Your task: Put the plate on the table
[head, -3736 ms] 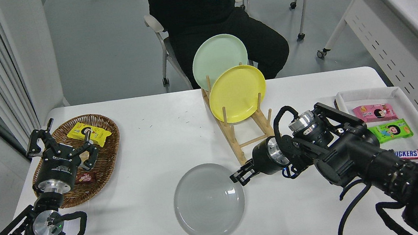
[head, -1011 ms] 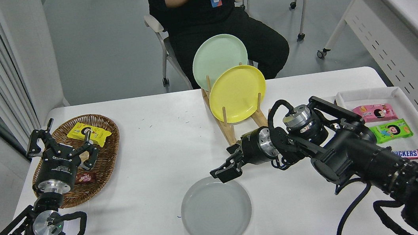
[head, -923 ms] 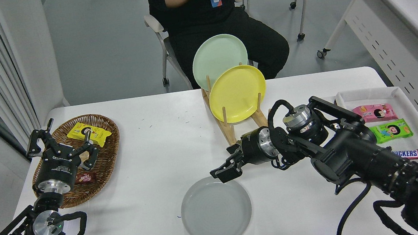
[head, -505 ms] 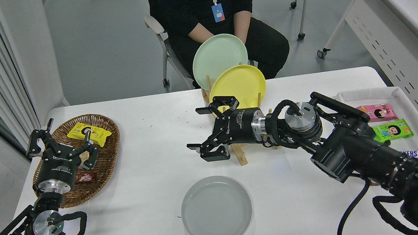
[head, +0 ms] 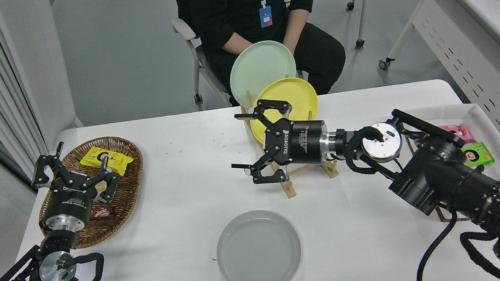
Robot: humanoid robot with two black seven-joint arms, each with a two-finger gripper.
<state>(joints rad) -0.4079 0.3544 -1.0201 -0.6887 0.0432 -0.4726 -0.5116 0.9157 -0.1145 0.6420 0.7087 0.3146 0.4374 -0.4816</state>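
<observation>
The plate (head: 259,251) lies flat on the white bench (head: 180,192) close to the near edge, about midway between the left and right sides, with nothing resting on it and no gripper touching it, so the placing itself looks done. The right gripper (head: 255,147) hangs well apart from it, above the middle of the bench in front of the wooden rack (head: 290,188), its jaws spread wide and holding nothing. Behind it the yellow plate (head: 292,94) and the mint green plate (head: 260,65) stand upright in that rack toward the far edge. The left gripper (head: 74,174) is parked over the wicker basket (head: 128,174) near the left edge, jaws spread and empty. A tray (head: 480,112) of snack packets sits by the right edge, and a person (head: 258,15) sits beyond the far edge. As a judgement, what is left is small: the right arm only needs to pull clear toward the right side, and the one hazard is clipping the rack or the upright plates on its way
</observation>
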